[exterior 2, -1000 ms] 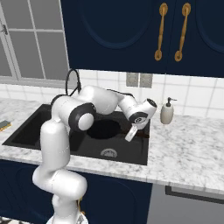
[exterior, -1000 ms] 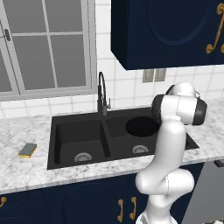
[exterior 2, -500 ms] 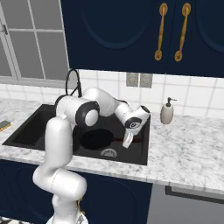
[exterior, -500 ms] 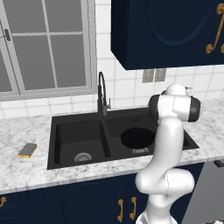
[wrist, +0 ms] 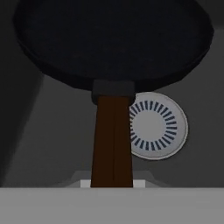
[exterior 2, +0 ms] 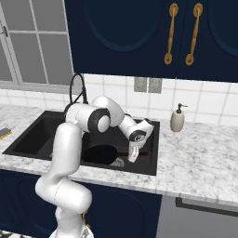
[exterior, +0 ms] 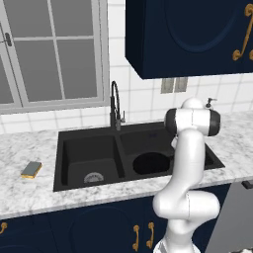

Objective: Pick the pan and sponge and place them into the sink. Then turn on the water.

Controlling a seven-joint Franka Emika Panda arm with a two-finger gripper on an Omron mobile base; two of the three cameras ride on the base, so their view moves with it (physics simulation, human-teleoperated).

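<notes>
Black matte round pan (wrist: pixel 113 39) is down in the right basin of the black double-basin sink (exterior: pixel 66 146). I'm reading it as hanging just above the floor rather than resting, but I can't confirm contact from these angles.

Two-finger gripper (exterior 2: pixel 132 155) is clamped on the pan's brown wooden handle (wrist: pixel 112 140); jaws are pulled in tight on it. Fingertips are hidden under the handle end in the hand view, so I judge the grip from the handle running straight out of the gripper.

Key geometry: handle's long axis runs straight out ahead of the jaws, with the pan body at the far end, directly ahead. The round silvery drain grate (wrist: pixel 155 127) sits below, just off one side of the handle and partly under the pan rim. In the right base view the pan lies to the left of the gripper, toward the basin divider.

Next call, my judgement: lower until the pan seats, then release and pull back along the handle axis. Watch for the rim catching the basin wall.

Yellow sponge with the grey-green top (exterior: pixel 31 169) is on the marble counter (exterior: pixel 29 190), left of the sink, well apart from the arm. Not yet picked. The slim black gooseneck faucet (exterior: pixel 115 104) is behind the divider; no water is running.
</notes>
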